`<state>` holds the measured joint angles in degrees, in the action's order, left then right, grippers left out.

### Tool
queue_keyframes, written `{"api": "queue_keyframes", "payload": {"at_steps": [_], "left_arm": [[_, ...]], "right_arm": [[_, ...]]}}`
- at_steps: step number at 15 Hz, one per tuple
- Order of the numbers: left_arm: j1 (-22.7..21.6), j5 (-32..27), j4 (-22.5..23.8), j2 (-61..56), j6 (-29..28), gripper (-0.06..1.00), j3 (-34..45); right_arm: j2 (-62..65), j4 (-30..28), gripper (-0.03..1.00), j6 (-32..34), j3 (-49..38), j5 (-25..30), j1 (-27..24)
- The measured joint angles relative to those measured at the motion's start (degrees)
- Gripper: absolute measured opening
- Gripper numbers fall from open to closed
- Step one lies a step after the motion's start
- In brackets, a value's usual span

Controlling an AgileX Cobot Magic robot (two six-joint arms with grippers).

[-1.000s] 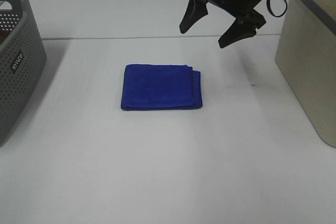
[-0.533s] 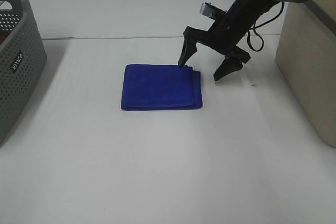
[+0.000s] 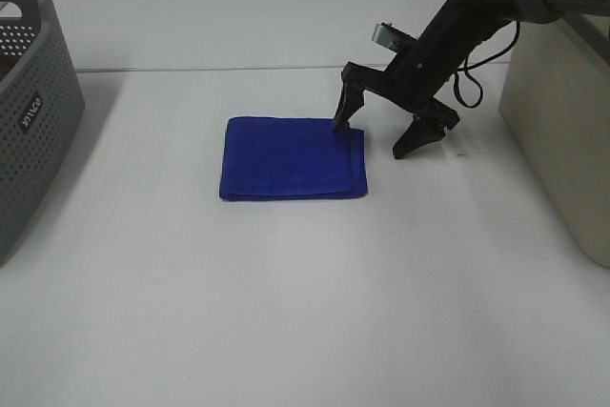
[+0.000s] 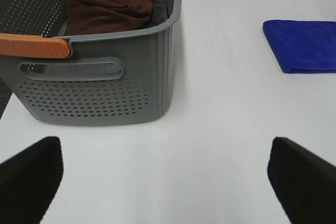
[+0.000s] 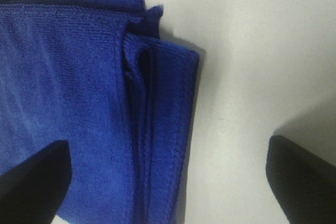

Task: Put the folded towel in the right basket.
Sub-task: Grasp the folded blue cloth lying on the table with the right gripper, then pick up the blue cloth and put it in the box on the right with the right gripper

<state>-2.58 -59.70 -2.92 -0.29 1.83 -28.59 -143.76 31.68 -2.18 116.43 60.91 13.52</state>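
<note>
A folded blue towel lies flat on the white table in the middle. My right gripper is open and down at the towel's right edge, one finger over the towel's back right corner and the other on the bare table to its right. The right wrist view shows the towel's folded edge between the two fingertips. The right basket is beige and stands at the right edge. My left gripper is open and empty, near the grey basket; the towel shows far off in its view.
A grey perforated basket stands at the left edge; the left wrist view shows brown cloth in it and an orange handle.
My right gripper has come down from above the back of the table to the towel's right edge and stays open. The towel has not moved.
</note>
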Motion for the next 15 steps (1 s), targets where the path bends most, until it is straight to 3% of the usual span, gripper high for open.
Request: {"api": "queue_keyframes", "payload": {"at_steps": [3, 6, 7, 8, 10, 11, 15], "left_arm": [[0.00, 0.00, 0.00, 0.00, 0.00, 0.99, 0.00], [0.00, 0.00, 0.00, 0.00, 0.00, 0.99, 0.00], [0.00, 0.00, 0.00, 0.00, 0.00, 0.99, 0.00], [0.00, 0.00, 0.00, 0.00, 0.00, 0.99, 0.00], [0.00, 0.00, 0.00, 0.00, 0.00, 0.99, 0.00], [0.00, 0.00, 0.00, 0.00, 0.00, 0.99, 0.00], [0.00, 0.00, 0.00, 0.00, 0.00, 0.99, 0.00]], "right_arm": [[-0.40, 0.69, 0.97, 0.63, 0.34, -0.11, 0.69], [-1.38, 2.58, 0.90, 1.66, 0.57, -2.81, 5.67], [-1.95, 3.90, 0.80, 2.18, 0.69, -4.53, 7.62], [-2.46, 4.30, 0.63, 3.04, 0.69, -6.65, 9.45], [-3.61, 4.81, 0.21, 3.78, 0.69, -11.69, 12.55], [-3.61, 4.58, 0.11, 4.07, 0.69, -13.18, 13.52], [-3.67, 4.81, 0.11, 4.30, 0.69, -13.81, 14.15]]}}
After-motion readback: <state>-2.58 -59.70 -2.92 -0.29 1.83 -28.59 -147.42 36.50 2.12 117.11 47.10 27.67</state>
